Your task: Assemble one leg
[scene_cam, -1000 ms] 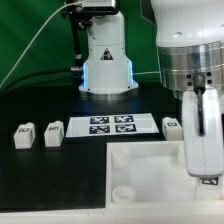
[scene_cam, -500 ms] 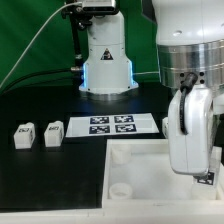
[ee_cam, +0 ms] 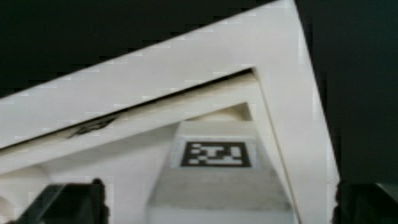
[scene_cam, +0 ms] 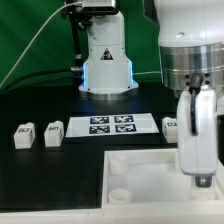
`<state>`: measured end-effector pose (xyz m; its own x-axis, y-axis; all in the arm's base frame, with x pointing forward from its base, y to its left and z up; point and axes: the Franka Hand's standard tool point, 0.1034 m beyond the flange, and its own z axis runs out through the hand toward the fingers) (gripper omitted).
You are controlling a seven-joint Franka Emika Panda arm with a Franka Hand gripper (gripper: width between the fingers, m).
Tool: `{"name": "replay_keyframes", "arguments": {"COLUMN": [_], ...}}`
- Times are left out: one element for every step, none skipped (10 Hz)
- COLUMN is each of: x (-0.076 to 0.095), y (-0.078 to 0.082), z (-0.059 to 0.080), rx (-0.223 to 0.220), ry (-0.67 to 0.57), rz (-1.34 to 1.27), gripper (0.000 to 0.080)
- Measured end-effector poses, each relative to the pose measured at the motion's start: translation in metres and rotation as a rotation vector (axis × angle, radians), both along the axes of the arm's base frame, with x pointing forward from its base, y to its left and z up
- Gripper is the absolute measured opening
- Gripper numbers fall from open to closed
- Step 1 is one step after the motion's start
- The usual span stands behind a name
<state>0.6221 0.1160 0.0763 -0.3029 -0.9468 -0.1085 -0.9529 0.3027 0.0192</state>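
Three legs show in the exterior view: two small white tagged posts at the left [scene_cam: 22, 137] [scene_cam: 53, 133] and one [scene_cam: 171, 127] beside the marker board's right end, partly behind my gripper. My gripper [scene_cam: 203, 178] hangs over the right side of the large white square part [scene_cam: 140, 172]. In the wrist view my gripper [ee_cam: 222, 208] has its fingers [ee_cam: 71, 205] wide apart, open. Between them a corner of the square part [ee_cam: 160, 85] shows, with a raised white block carrying a tag [ee_cam: 217, 153]. I cannot tell whether that block is a leg.
The marker board [scene_cam: 112, 125] lies flat behind the square part. The robot base [scene_cam: 106, 65] stands at the back centre, with a cable to its left. A round socket [scene_cam: 117, 195] shows at the square part's near left corner.
My gripper tilted and swung toward the exterior view's left, then came back upright to the right. The square part's far edge rose slightly and settled lower than at first. The legs did not move.
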Motion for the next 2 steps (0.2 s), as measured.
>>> {"name": "replay_keyframes", "arguments": {"x": [-0.0007, -0.0013], "y": [0.0027, 0.0041], "z": [0.0065, 0.0039], "rx": [0.008, 0.011], "ry": [-0.006, -0.001], "rz": [-0.003, -0.007], "gripper": [0.0648, 0.0648]}}
